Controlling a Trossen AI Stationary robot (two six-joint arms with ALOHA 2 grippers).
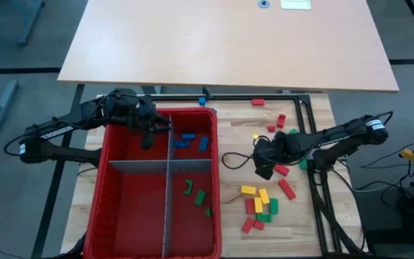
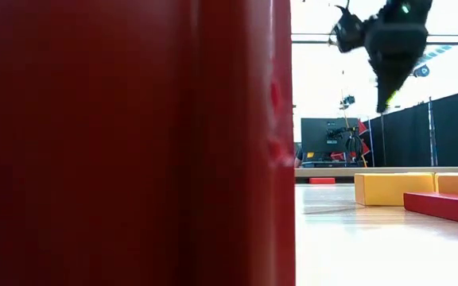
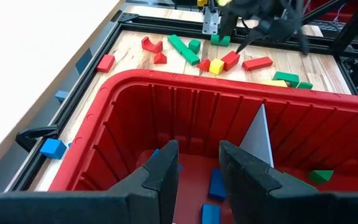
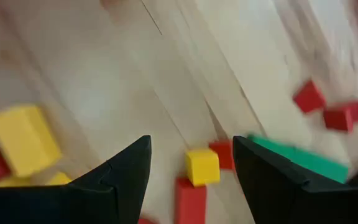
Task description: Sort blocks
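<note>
While the left gripper (image 1: 147, 138) hovers empty, fingers slightly apart, over the bin's (image 1: 113, 216) twelve-o'clock blue pocket, the right gripper (image 4: 191, 163) spreads wide above loose blocks (image 1: 259, 204), apparently choosing one.

Overhead camera sees all; table-level camera faces bin (image 2: 133, 143).

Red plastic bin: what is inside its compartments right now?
The red plastic bin holds blue blocks in its far right compartment and green blocks in the near right. The left gripper covers part of the far left one.
</note>
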